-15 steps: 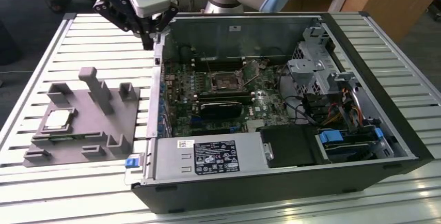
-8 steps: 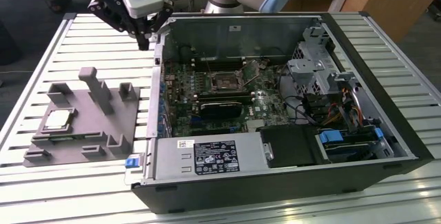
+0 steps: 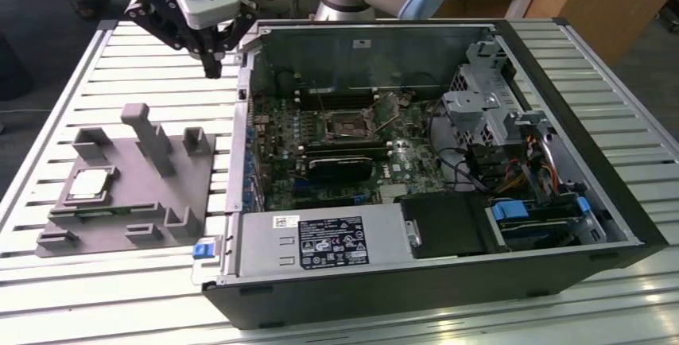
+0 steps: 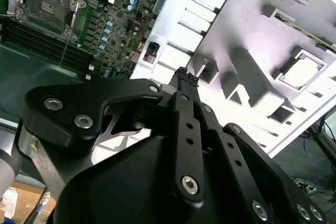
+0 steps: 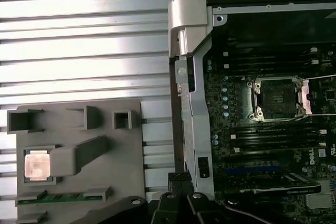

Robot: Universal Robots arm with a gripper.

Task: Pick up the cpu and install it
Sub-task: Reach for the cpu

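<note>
None of the task is done, I judge: my gripper hangs closed tight, holding nothing. Well apart from it and lower, the cpu lies in its grey tray; the motherboard socket sits empty.

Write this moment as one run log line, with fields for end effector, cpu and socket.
end effector: shut, empty, beside case | cpu: in grey fixture, untouched | socket: empty

Your fingers hang over the table, just beside the case wall. The cpu lies in the holder, well apart from them; the socket sits inside the case, beyond that wall.
</note>
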